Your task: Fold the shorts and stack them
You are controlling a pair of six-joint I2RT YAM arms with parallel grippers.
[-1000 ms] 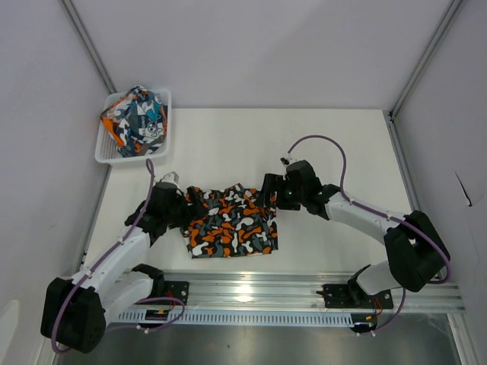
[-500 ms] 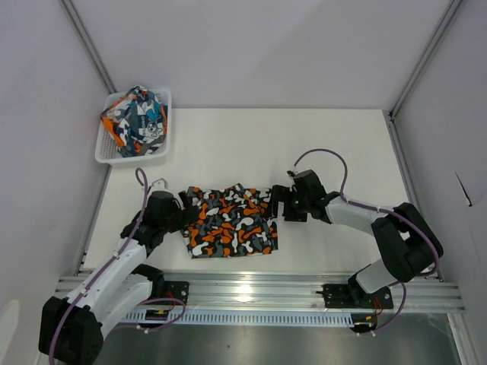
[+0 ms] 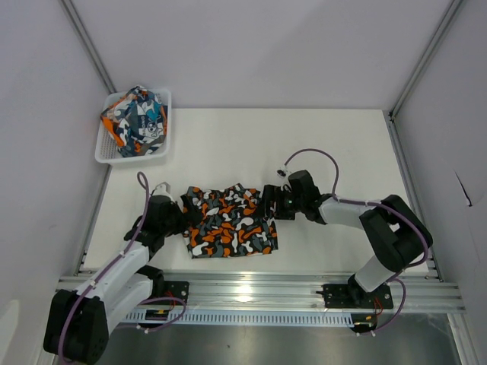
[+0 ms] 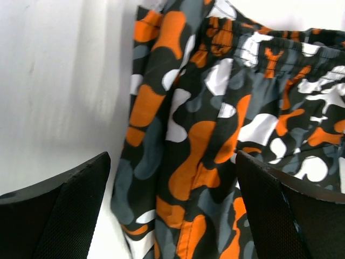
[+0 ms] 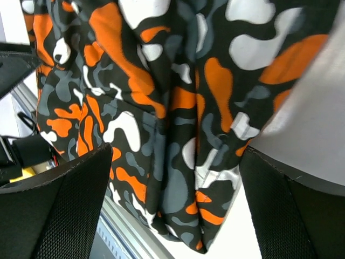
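Observation:
The orange-black-grey-white camouflage shorts (image 3: pixel 230 221) lie spread on the table near its front edge. My left gripper (image 3: pixel 183 220) is at their left edge, open, its jaws standing either side of the bunched left hem (image 4: pixel 178 178). At the right edge my right gripper (image 3: pixel 268 204) is open too, fabric folds (image 5: pixel 183 162) lying between its wide-apart jaws. Neither gripper pinches the cloth. The second shorts (image 3: pixel 137 119), teal-blue, orange and white, sit crumpled in the basket at the back left.
A white mesh basket (image 3: pixel 108 155) stands at the table's back left corner. The metal rail (image 3: pixel 251 293) with the arm bases runs along the near edge. Grey walls close in on both sides.
The left gripper opened fully and slid down to the shorts' left edge. The right arm drew its gripper in at the shorts' right edge. The shorts lie unchanged.

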